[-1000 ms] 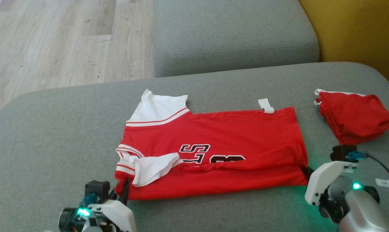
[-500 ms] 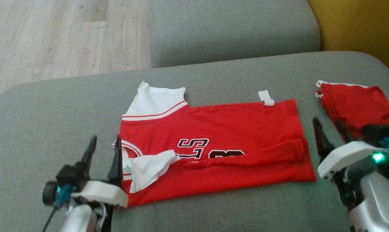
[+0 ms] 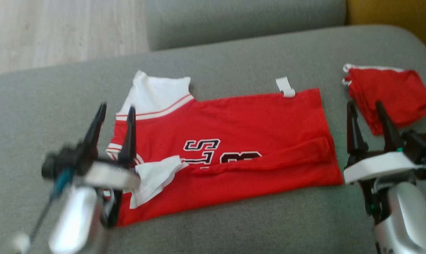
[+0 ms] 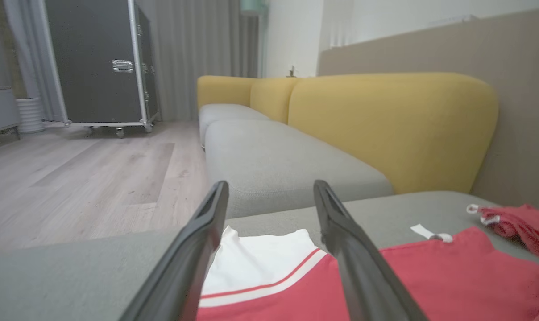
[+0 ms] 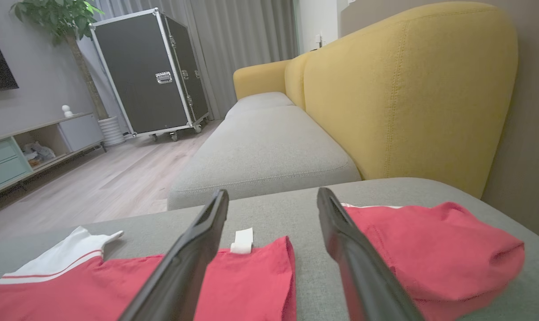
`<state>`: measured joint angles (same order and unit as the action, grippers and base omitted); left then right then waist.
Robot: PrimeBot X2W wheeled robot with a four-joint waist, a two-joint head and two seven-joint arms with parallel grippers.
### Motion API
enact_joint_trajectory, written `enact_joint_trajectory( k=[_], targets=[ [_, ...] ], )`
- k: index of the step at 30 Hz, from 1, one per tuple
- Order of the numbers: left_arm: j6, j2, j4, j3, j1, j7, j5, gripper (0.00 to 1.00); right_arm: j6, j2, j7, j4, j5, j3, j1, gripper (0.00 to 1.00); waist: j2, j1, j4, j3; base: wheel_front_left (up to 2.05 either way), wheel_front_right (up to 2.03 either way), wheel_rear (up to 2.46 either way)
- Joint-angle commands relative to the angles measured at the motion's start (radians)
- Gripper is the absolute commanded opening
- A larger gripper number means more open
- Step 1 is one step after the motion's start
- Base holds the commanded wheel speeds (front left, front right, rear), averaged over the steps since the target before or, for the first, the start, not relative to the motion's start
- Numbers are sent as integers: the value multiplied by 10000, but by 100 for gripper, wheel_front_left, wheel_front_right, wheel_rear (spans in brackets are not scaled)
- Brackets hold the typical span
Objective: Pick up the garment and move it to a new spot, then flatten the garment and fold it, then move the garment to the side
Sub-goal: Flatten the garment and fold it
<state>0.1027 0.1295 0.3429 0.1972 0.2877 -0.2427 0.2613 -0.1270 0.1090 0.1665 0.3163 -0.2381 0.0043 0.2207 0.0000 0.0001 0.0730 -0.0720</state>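
So, counting: two red pieces of clothing lie on the grey seat cushion (image 3: 234, 229) in front of me. The garment (image 3: 251, 120), a red jersey with white sleeves and dark lettering, is spread flat in the middle. Its near long edge is folded over onto itself, and one small white tag (image 3: 285, 87) sticks out at its far edge. The other piece, a bunched red bundle (image 3: 393, 91), sits apart, off the jersey's right end.

My left gripper (image 3: 117, 106) hangs over the jersey's sleeve end, its two fingers spread wide with nothing between them. My right gripper (image 3: 364, 102) stands over the gap between jersey and bundle, just as wide and just as empty.

From my head I look down and read the lettering and the fold. My wrists look low along the cushion and take in the room: yellow backrests (image 4: 385, 125), a second grey seat (image 4: 274, 156), a wooden floor (image 4: 95, 178) and one black flight case (image 4: 95, 62) on wheels, closed. The right wrist view adds a plant (image 5: 51, 18) rising from a white ribbed pot (image 5: 111, 130). It also shows a low cabinet (image 5: 28, 147) whose open compartment holds something too blurred to name.
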Motion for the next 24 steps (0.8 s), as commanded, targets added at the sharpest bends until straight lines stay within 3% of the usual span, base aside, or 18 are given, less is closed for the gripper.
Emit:
enact_joint_trajectory(
  k=[1,6,12,17,24],
  targets=[
    [69,430,-74,-217,1250,228,-101,100,-37,33,-4,-428,86,146,627,100,0,-1,174,-480,0,0,0],
    [262,1379,1668,630,3824,1767,42,100,-37,-9,-138,-624,242,208,1486,100,0,-1,505,-1478,0,0,0],
    [276,2613,3524,2519,6198,4119,1124,100,-37,-167,-115,-626,305,638,2527,100,0,-1,1074,-2547,0,0,0],
    [278,3410,4329,3806,7268,4998,2286,100,-37,-333,97,-490,275,843,3009,100,0,-1,1451,-3114,0,0,0],
    [279,4012,5278,4676,8040,5265,3233,100,-37,-459,310,-334,264,963,3270,100,0,-1,1813,-3592,0,0,0]
  ],
)
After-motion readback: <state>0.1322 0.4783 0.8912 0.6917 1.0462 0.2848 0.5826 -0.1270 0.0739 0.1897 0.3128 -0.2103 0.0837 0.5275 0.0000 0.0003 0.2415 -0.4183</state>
